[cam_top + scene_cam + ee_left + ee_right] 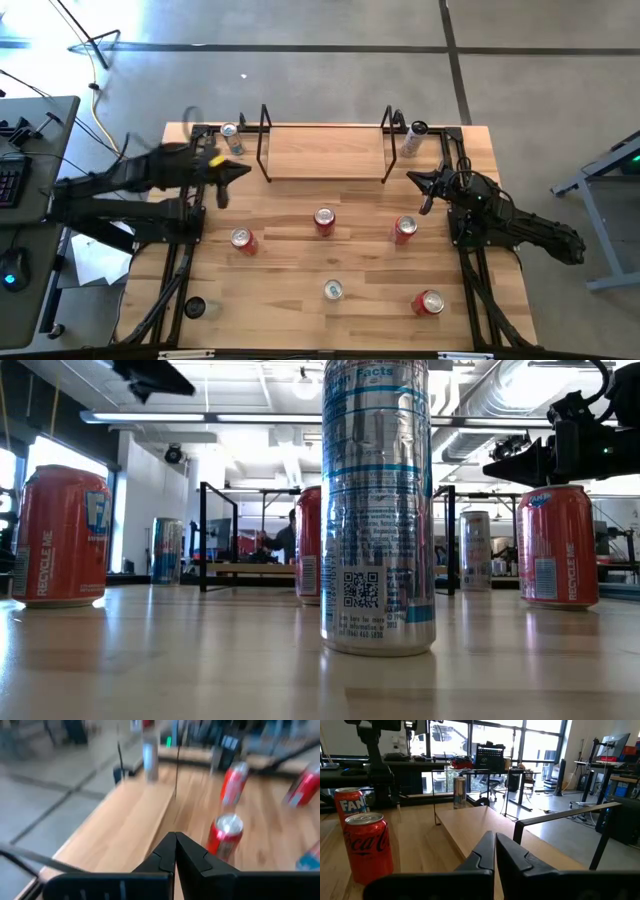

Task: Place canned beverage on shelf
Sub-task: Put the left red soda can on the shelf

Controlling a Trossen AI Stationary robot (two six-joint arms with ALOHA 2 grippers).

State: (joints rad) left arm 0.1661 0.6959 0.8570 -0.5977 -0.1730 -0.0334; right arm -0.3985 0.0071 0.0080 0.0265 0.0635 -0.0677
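Standing loose on the table (300,270) are several cans, nearest the silver can (333,290); the shelf (325,152) is lying bare at the far edge. The left gripper (228,180) and right gripper (425,192) are hovering clenched and empty; approaching a can without opening the fingers is risking toppling it

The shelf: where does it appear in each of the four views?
High view: the shelf is at top centre.
Low view: far background, middle height.
Left wrist view: left of centre, running away.
Right wrist view: centre.
Shared landmark: its black wire end frames.
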